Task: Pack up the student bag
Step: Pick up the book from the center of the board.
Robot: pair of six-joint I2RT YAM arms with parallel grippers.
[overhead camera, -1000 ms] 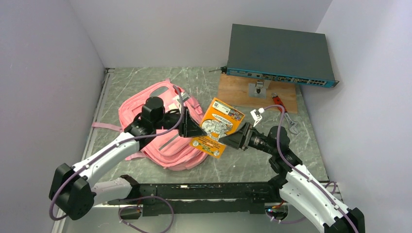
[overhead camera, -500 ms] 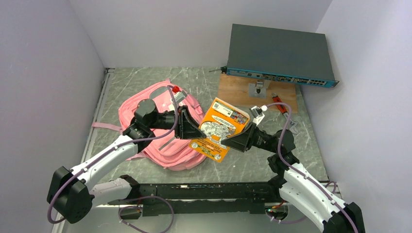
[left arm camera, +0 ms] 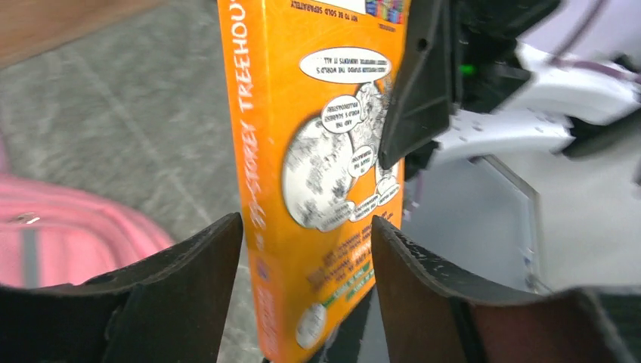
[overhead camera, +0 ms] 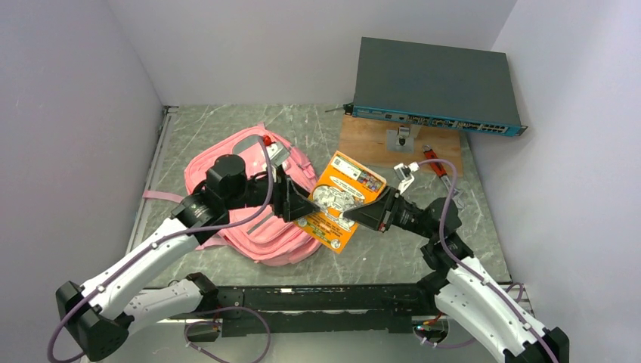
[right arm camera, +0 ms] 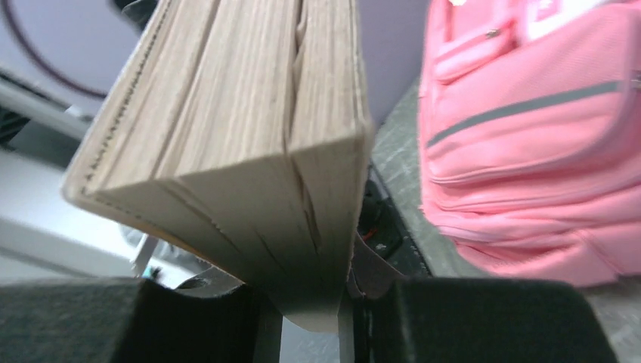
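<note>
While the right claw (overhead camera: 357, 215) clamps the orange book (overhead camera: 344, 193) beside the pink student bag (overhead camera: 261, 236), the left claw (overhead camera: 306, 206) stands open astride the book's opposite edge.

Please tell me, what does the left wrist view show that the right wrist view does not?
Only the left wrist view shows the orange paperback book's printed cover with cartoon speech bubbles, and the left end effector straddling its spine. Only the right wrist view shows the book's beige page edges. Both show the book gripped by the right end effector, and the large soft pink fabric backpack.
</note>
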